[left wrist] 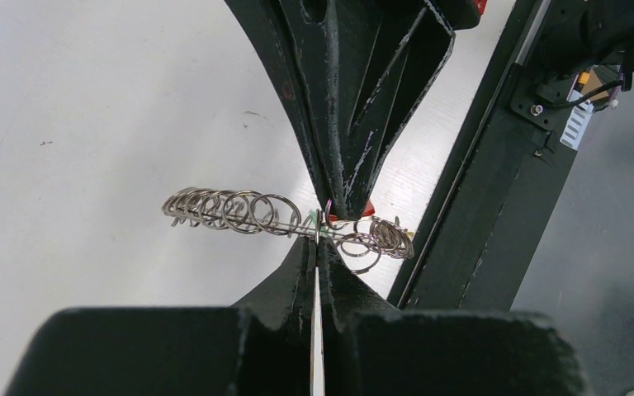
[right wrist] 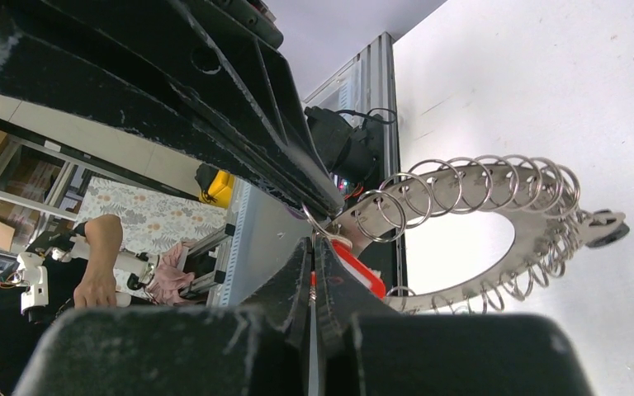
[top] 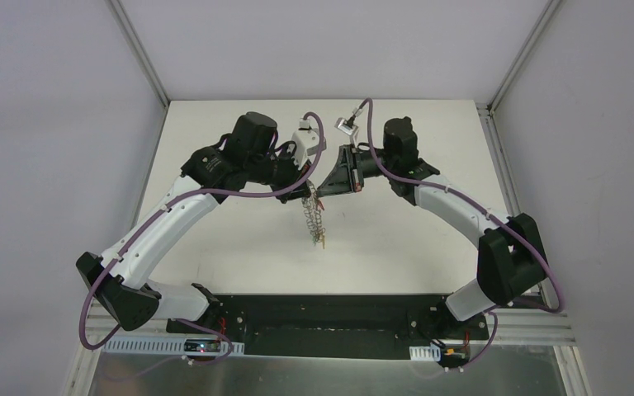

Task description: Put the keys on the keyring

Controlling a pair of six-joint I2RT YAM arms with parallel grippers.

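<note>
My left gripper is closed on the keyring, held above the table. My right gripper pinches a red key at its rim. I judge this key is not yet threaded on.

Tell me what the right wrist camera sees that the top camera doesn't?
Only the right wrist camera: the keyring's big hole, the little loops round its rim, and a red key pinched at the right pincer. Only the top camera: both whole arms over the white table, with the keyring hanging as a thin strip. Both: the left pincer and right pincer meeting at the keyring, shut.
</note>
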